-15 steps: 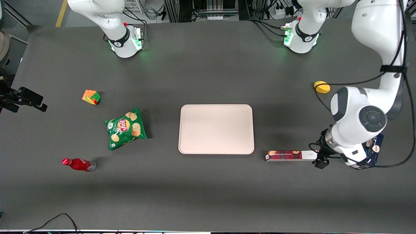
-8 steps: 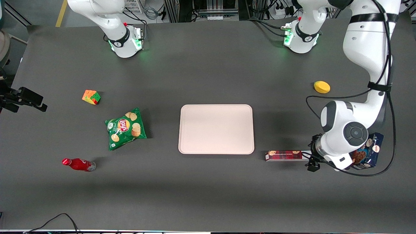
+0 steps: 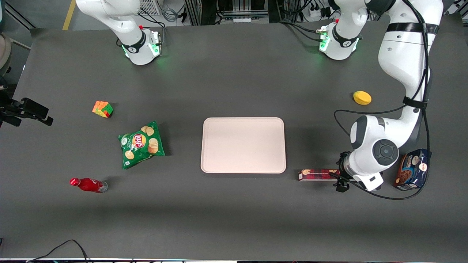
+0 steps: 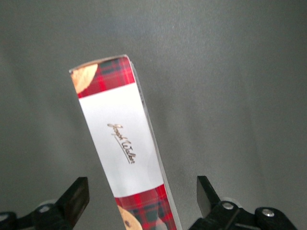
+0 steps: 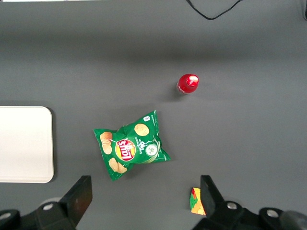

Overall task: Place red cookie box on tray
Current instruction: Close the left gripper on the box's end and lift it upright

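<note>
Red cookie box (image 4: 125, 152) is lying flat on the surface (image 3: 234, 219), its white-panel end sitting between my spread pincer (image 4: 143, 201) fingers. I'm lining up the grasp; next I'm lowering, pinching, then carrying it to the tray (image 3: 243, 145) nearby.

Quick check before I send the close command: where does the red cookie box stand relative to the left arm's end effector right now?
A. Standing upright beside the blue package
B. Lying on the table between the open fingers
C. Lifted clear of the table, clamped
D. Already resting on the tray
B: the left wrist view shows the red cookie box flat on the table, running between the open end effector's fingers, neither touching it.
</note>
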